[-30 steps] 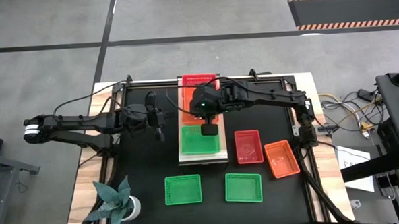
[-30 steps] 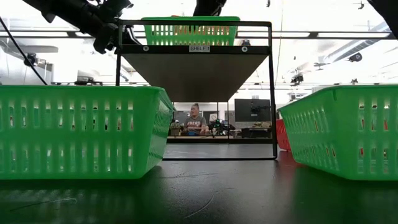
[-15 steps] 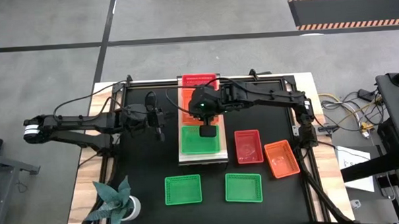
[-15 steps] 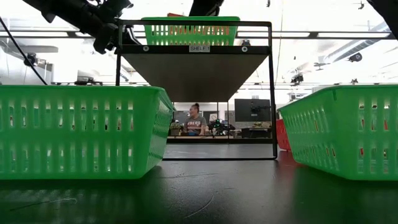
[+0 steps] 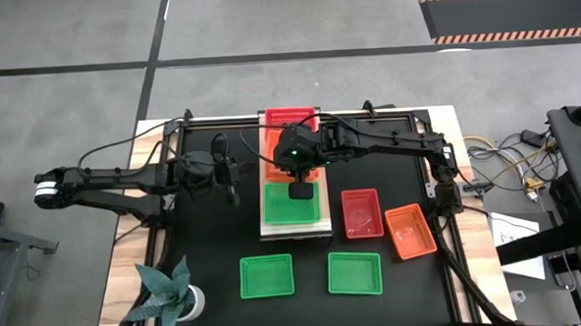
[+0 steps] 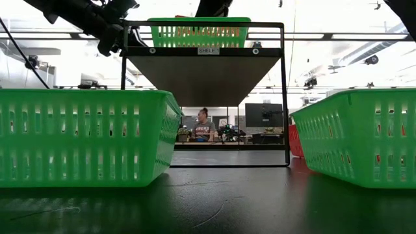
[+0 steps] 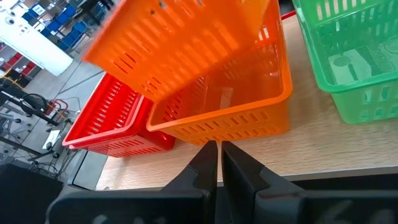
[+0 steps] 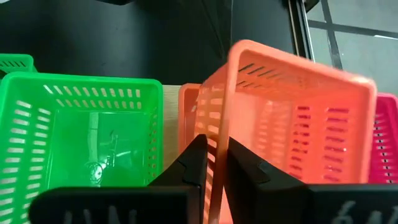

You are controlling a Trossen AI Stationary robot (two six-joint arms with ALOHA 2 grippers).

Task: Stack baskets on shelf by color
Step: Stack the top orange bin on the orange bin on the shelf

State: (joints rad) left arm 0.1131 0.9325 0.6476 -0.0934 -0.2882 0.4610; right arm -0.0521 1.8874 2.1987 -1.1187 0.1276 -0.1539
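Observation:
The light-wood shelf (image 5: 323, 225) carries a crimson basket (image 5: 288, 117) at its far end, an orange basket (image 7: 236, 106) in the middle and a green basket (image 5: 292, 204) at its near end. My right gripper (image 5: 299, 190) is over the middle, shut on a second orange basket (image 8: 292, 106) that is tilted above the first. My left gripper (image 5: 232, 188) is shut, touches nothing and hovers just off the shelf's left edge. A crimson basket (image 5: 362, 213), an orange one (image 5: 410, 230) and two green ones (image 5: 266, 275) (image 5: 354, 272) lie on the black tabletop. My right gripper pinches the orange basket's wall on the side toward the green basket (image 8: 216, 118), one finger (image 8: 193, 162) outside and one inside. The fingers come from above, pointing down. The basket is tilted over the orange basket on the shelf (image 7: 186, 37); whether its low edge touches that one I cannot tell.
A potted plant (image 5: 169, 296) stands at the table's near-left corner. In the low view the shelf (image 6: 205, 65) is raised on a black frame, with the green basket (image 6: 198, 32) on top. A person (image 6: 203, 127) sits far behind the table.
My right gripper has shifted slightly toward the table's left with the orange basket still held.

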